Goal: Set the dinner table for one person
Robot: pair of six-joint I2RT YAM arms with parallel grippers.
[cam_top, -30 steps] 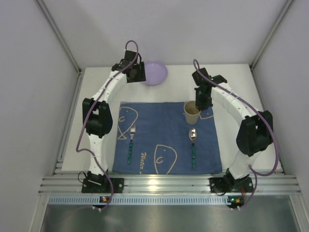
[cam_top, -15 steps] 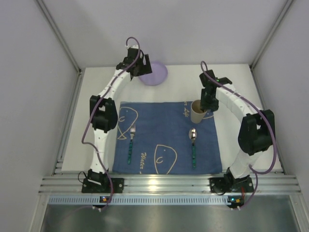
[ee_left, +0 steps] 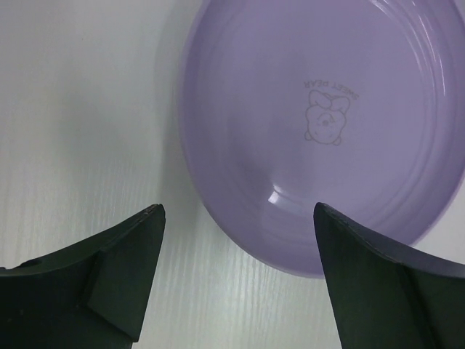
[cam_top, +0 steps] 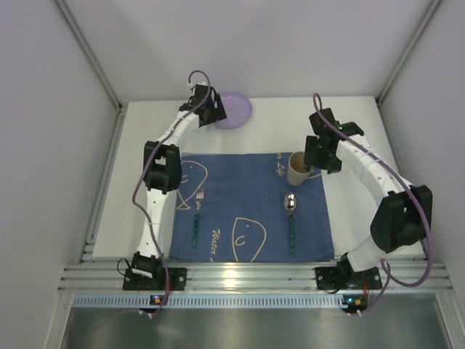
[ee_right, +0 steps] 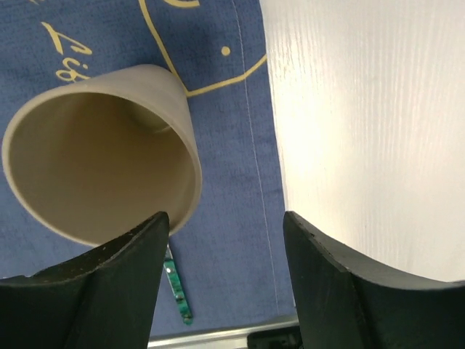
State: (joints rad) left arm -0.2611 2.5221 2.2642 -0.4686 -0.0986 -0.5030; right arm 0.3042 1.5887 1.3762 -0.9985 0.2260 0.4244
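Right gripper (ee_right: 225, 218) is opening, empty now, leaving the cup (ee_right: 102, 182) standing on the blue mat (cam_top: 240, 189) on the dinner table (cam_top: 356, 123). Left gripper (ee_left: 238, 209) is hanging open, empty, by the purple plate (ee_left: 327, 131).

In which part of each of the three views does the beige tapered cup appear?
Top external: the beige tapered cup stands right of centre, on the far right corner of the blue cloth mat with pale line drawings.
Left wrist: not in it.
Right wrist: the cup is in the left half.
Shared landmark, in those two views: the mat's right edge, beside the cup.
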